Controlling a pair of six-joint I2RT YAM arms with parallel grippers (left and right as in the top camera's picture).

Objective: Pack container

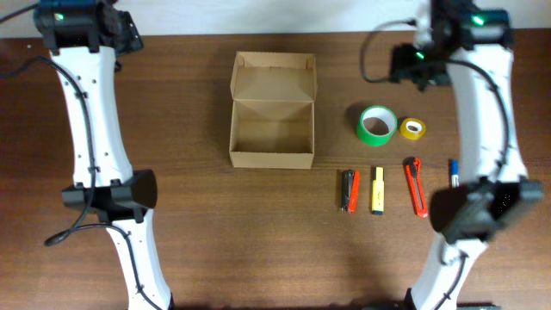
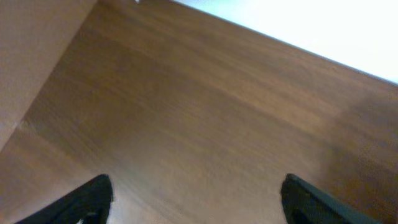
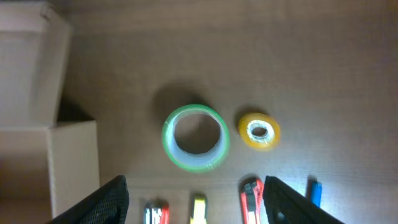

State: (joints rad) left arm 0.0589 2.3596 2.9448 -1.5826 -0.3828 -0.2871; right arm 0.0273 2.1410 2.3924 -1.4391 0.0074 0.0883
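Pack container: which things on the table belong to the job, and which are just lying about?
Belongs to the job: container, open and empty; likely contents beside it: green tape roll, yellow tape roll, red-and-black tool, yellow marker, red box cutter, blue pen.
Just lying about: nothing I can single out; every loose item looks meant for packing.

Dark wooden table [image 1: 215,224], pale wall [image 1: 258,13]

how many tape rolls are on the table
2. The green tape roll lies right of the open cardboard box. The smaller yellow tape roll sits just right of the green one, not touching it. None looks hidden; the box appears empty.
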